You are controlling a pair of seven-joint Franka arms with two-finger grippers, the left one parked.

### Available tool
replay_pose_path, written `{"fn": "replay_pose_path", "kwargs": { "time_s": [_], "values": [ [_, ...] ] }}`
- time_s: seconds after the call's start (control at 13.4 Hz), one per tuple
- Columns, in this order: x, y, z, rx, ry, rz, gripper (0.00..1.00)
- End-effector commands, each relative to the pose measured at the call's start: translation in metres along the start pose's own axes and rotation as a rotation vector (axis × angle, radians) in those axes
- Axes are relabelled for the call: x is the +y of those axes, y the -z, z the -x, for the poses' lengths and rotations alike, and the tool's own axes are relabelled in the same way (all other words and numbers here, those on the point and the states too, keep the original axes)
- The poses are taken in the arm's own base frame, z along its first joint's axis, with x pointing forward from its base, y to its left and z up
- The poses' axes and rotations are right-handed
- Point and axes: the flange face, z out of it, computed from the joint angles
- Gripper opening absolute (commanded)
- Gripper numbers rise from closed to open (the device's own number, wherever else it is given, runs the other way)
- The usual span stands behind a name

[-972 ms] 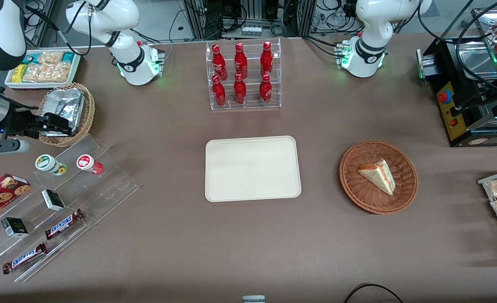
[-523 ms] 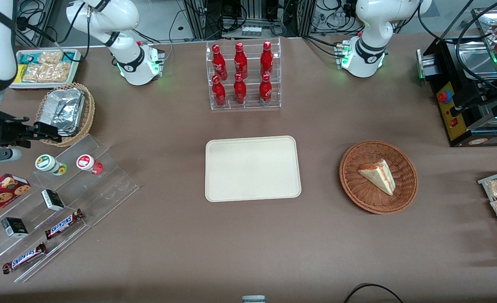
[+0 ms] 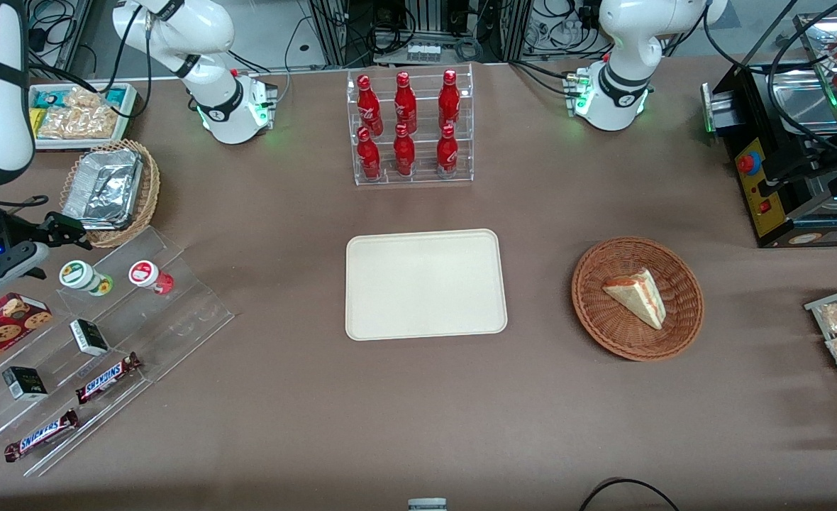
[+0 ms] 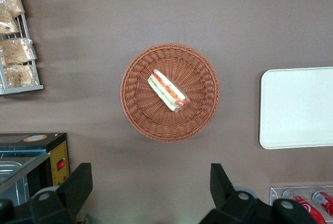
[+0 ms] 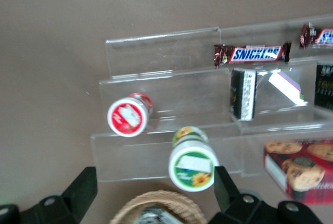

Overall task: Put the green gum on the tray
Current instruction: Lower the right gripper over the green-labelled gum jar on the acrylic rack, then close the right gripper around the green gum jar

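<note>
The green gum (image 3: 84, 277) stands on the top step of a clear acrylic stand (image 3: 99, 341), beside the red-lidded gum (image 3: 149, 276). In the right wrist view the green gum (image 5: 192, 164) lies between my open fingers, close to one fingertip (image 5: 225, 186), and the red gum (image 5: 128, 115) is a little farther off. My gripper (image 3: 64, 231) is open and empty, hovering well above the stand's top step, farther from the front camera than the green gum. The cream tray (image 3: 425, 284) lies flat mid-table, toward the parked arm from the stand.
A wicker basket with a foil pack (image 3: 110, 190) sits close by the gripper. Snickers bars (image 3: 106, 376) and small dark boxes (image 3: 89, 336) fill the stand's lower steps, and a cookie box is on the green gum's step. A rack of red bottles (image 3: 408, 128) and a basket with a sandwich (image 3: 637, 298) stand elsewhere.
My gripper has moved off the foil basket toward the working arm's end of the table and nearer the green gum.
</note>
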Motion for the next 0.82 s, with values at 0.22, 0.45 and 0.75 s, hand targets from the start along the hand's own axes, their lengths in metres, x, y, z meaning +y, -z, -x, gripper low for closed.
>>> {"fn": "replay_pose_path", "kwargs": {
  "time_s": [0.22,0.45,0.75],
  "values": [
    [0.017,-0.041,0.024,0.03,0.134,0.064,1.0],
    [0.025,-0.055,0.026,0.03,0.122,0.063,1.0],
    [0.031,-0.075,0.03,0.027,0.11,0.059,1.0]
  ]
}}
